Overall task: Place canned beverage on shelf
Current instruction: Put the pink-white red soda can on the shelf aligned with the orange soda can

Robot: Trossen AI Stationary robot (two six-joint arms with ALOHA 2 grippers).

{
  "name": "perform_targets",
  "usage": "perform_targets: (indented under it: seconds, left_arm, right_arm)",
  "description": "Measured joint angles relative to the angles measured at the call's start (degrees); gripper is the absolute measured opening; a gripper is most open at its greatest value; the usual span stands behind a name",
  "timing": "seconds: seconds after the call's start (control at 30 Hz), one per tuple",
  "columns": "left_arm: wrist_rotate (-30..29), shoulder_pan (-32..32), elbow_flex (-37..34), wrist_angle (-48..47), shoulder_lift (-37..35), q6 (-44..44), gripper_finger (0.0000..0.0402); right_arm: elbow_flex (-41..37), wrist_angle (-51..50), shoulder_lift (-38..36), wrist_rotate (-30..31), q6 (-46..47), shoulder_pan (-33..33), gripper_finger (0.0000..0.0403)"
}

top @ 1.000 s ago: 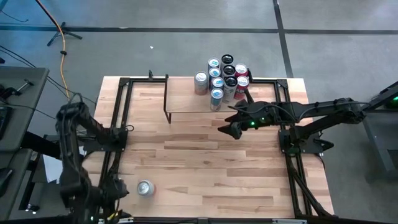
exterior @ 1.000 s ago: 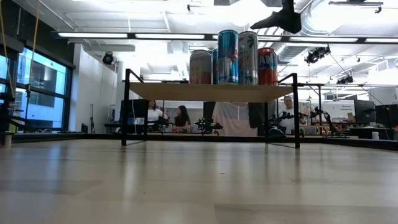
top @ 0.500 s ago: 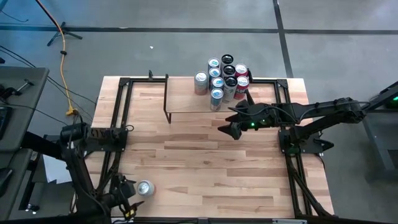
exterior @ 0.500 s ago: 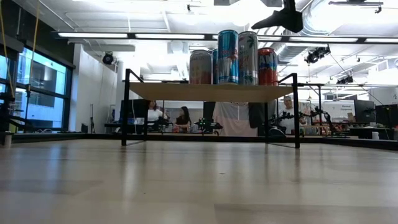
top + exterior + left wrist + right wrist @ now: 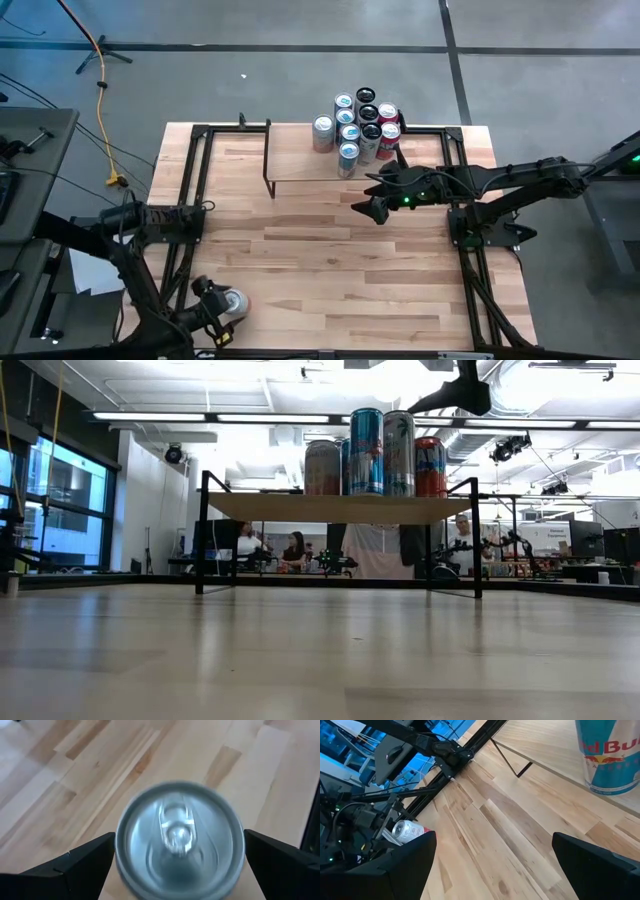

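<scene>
One silver aluminium can upright on bench, flanked by spread left pincer; needed centred, level closing. Right pincer spread too, waiting near shelf.

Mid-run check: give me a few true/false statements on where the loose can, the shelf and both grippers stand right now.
1. The left gripper is open, its fingers either side of an upright silver can on the table. True.
2. That can lies on its side. False: its lid faces straight up at the wrist camera.
3. The shelf carries a cluster of cans at its right end. True.
4. The right gripper holds a can. False: it is open and empty, over the table in front of the shelf.
5. The silver can stands on the shelf. False: it stands at the table's near left corner, far from the shelf.
</scene>
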Motion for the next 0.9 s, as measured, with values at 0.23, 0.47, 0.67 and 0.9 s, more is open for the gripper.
perform_targets:
  seconds: [0.23,0.47,0.67,0.9]
  left_arm:
    - [0.8,1.5,0.0,0.1,0.0,2.5,0.0337]
    - [4.2,1.5,0.0,0.0,-2.9,4.2,0.0238]
    - [-4.1,3.4,-0.1,-5.2,-15.6,7.4,0.0235]
    - [-14.9,18.3,0.0,-1.5,-34.7,30.2,0.0238]
  right_arm:
    - [0.0,-0.2,0.0,0.0,0.0,0.0,0.0385]
    - [0.0,-1.4,0.0,0.0,0.0,0.0,0.0385]
    - [0.0,-1.8,0.0,1.0,-1.8,0.0,0.0385]
    - [0.0,-1.8,0.0,2.5,-7.1,-0.2,0.0385]
